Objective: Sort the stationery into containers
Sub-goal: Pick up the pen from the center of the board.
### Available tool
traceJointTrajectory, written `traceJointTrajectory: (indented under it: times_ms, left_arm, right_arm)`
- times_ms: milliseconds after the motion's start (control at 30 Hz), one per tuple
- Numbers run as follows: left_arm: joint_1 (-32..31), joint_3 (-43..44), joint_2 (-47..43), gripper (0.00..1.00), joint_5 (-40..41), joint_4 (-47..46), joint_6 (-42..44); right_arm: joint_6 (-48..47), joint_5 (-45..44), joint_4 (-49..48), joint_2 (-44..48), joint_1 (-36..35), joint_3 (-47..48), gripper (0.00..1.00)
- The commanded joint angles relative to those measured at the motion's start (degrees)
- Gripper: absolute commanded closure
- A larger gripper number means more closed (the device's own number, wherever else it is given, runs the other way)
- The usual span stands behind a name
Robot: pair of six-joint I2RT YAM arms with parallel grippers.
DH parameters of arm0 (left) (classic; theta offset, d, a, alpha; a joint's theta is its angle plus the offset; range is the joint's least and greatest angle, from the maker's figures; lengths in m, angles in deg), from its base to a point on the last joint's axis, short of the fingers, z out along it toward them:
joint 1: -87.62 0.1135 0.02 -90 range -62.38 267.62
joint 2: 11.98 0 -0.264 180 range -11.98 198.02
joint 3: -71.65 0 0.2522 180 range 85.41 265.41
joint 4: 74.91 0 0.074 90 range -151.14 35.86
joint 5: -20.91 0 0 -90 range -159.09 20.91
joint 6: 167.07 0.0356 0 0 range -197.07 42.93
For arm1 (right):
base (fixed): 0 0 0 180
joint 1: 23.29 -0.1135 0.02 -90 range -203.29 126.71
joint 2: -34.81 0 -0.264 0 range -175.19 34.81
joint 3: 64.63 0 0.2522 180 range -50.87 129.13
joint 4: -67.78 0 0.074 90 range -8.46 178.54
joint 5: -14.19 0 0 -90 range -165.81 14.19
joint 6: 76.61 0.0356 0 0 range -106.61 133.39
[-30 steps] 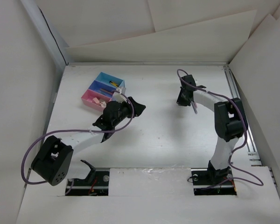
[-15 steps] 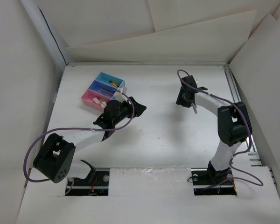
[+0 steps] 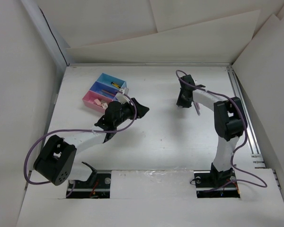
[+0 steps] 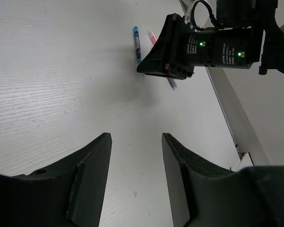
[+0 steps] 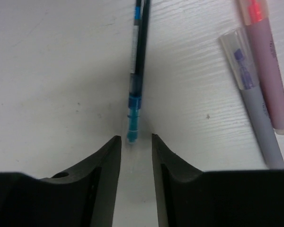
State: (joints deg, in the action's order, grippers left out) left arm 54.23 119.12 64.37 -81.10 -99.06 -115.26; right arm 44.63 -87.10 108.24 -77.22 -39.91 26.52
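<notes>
Moved since the earlier frame: right gripper (image 5: 136, 142) has shifted a little left and farther out over the table (image 3: 161, 137), its arm's elbow swinging left with it. Left arm is unchanged.

Right gripper: two matte black fingers with curved inner faces, standing apart with a narrow gap and clamped on nothing. In the top view it (image 3: 183, 98) hangs over the far right-centre of the table.

Blue pen (image 5: 138, 71): slim and straight, with a translucent blue section and a dark barrel. It lies flat on the table, running away from the fingers. Its near end sits at the mouth of the gap; contact cannot be told.

Grey-lilac pen (image 5: 253, 109): clear cap, lying to the right of the blue pen, apart from it.

Pink pen (image 5: 267, 71): smooth barrel, just beside the grey-lilac pen on its right.

Table: white, with a fine wood-grain texture.

Left gripper (image 4: 136, 137): broad black fingers parted, nothing between them, over bare table near the bins.

Containers, far left, joined in a row: light-blue bin (image 3: 105, 78) holding yellow pieces (image 3: 116, 85), blue-violet bin (image 3: 99, 88), and pink bin (image 3: 90, 99) holding pale pieces (image 3: 100, 102).
</notes>
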Motion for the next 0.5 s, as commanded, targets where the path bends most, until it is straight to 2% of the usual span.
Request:
traceJointTrajectory:
  times_ms: [0, 200, 300, 467]
  left_arm:
    - [0.08, 1.71, -0.33, 0.56, -1.09, -2.96, -0.21]
    - [0.08, 1.71, -0.33, 0.56, -1.09, -2.96, -0.21]
    - [0.08, 1.71, -0.33, 0.56, -0.48, -2.43, -0.21]
    - [0.08, 2.23, 0.20, 0.56, -0.47, -1.73, 0.31]
  right_arm:
    - [-0.75, 0.74, 1.68, -1.52, -0.60, 3.47, 0.65]
    - [-0.75, 0.74, 2.31, -2.14, -1.13, 4.53, 0.94]
    - [-0.75, 1.44, 1.70, -1.62, -1.13, 3.31, 1.00]
    - [-0.75, 3.82, -1.82, 2.51, -1.66, -1.09, 1.00]
